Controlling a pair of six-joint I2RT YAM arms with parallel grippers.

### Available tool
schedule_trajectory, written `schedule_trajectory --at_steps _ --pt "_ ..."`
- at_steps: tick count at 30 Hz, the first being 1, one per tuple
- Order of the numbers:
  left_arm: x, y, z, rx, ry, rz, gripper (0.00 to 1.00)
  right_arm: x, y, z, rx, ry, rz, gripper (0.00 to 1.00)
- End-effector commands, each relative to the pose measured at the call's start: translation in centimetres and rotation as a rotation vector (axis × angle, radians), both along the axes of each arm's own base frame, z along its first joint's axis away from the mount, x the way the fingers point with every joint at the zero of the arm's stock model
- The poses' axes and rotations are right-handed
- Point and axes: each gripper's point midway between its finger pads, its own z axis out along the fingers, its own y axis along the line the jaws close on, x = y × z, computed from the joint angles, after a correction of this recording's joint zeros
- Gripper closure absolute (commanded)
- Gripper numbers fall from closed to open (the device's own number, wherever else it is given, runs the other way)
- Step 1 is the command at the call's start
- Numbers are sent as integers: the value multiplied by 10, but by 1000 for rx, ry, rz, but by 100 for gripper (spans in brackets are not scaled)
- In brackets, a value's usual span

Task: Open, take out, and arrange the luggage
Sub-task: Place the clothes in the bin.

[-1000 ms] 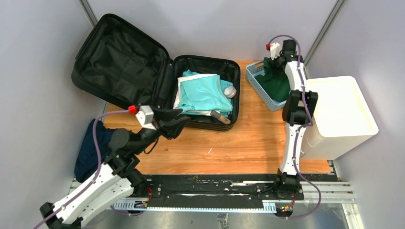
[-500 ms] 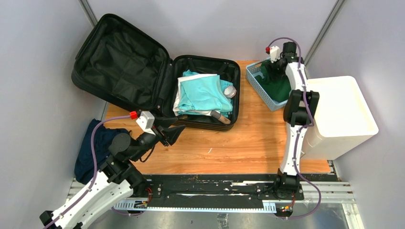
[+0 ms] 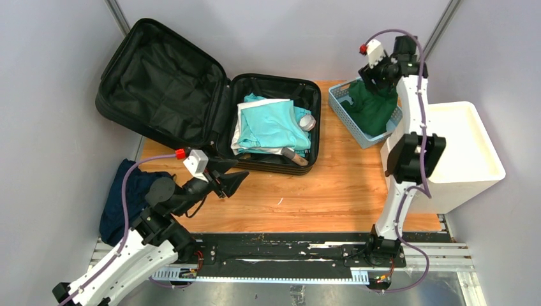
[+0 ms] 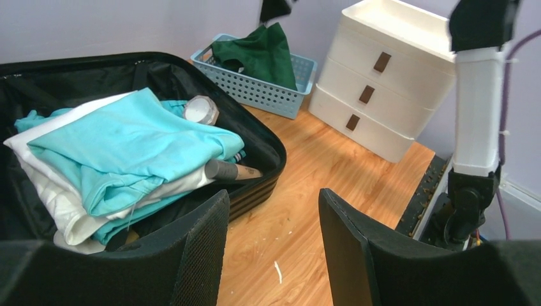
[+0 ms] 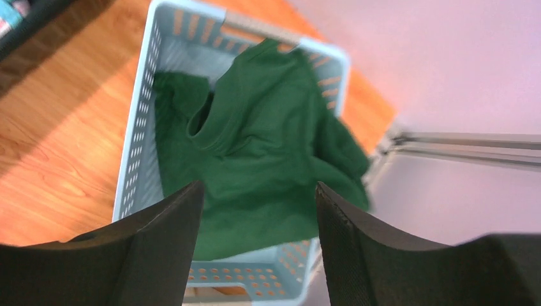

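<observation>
The luggage (image 3: 159, 80) lies open at the back left, its lid leaning out past the table. Its base (image 4: 271, 150) holds folded teal and white clothes (image 3: 271, 121), a small white roll (image 4: 200, 109) and a grey-and-tan cylinder (image 4: 233, 171). My left gripper (image 3: 236, 178) hovers open and empty over the wood just in front of the base. Open as well, my right gripper (image 3: 373, 71) hangs above the light-blue basket (image 3: 348, 118). Nothing is between its fingers. A green garment (image 5: 255, 146) lies heaped in the basket, spilling over its far rim.
A white drawer unit (image 3: 459, 153) stands at the right edge, beside the basket. A dark blue cloth (image 3: 121, 197) lies off the table's left side by my left arm. Grey walls close in on three sides.
My right gripper has risen out of the basket and opened wider, leaving the green garment there. My left gripper has drawn back slightly toward the near edge.
</observation>
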Motion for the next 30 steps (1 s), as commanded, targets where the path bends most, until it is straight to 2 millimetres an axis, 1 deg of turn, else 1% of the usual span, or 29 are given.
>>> schedule_trajectory --at_steps 1,2,5,8,12,14,16,17,19,21,23,24,27,30 --pt "-10 5 6 -19 -9 -12 42 -15 -6 -114 2 337 9 34" --pt "-10 6 1 -6 4 -10 42 -14 -8 -125 5 358 1 35" --pt "-12 10 0 -4 7 -1 42 -10 -11 -151 14 412 -21 36" --pt "-12 10 -2 -4 8 1 41 -6 -18 -171 7 444 -46 35" --pt "-9 7 -5 -1 13 -3 41 -4 -25 -191 -20 476 -74 31" --pt "-7 3 -7 5 19 -11 41 -5 -26 -201 -21 497 -78 32" --pt "-7 1 -9 13 29 -20 41 -8 -25 -214 -15 527 -83 35" --pt "-7 0 -10 16 33 -24 41 -9 -25 -220 -11 540 -86 38" --pt "-6 -2 -4 0 17 -26 41 -13 -24 -230 -5 568 -87 47" --pt "-6 -1 -3 0 16 -26 41 -19 -22 -239 7 603 -83 56" --pt "-6 -1 -4 0 16 -25 41 -26 -17 -244 27 634 -71 61" --pt "-6 -1 -3 -2 16 -26 41 -29 -15 -246 37 647 -65 64" --pt "-5 -2 -4 -5 17 -27 41 -38 -9 -250 65 681 -48 78" --pt "-5 -4 -4 -6 19 -34 41 -44 1 -244 115 695 -27 94"
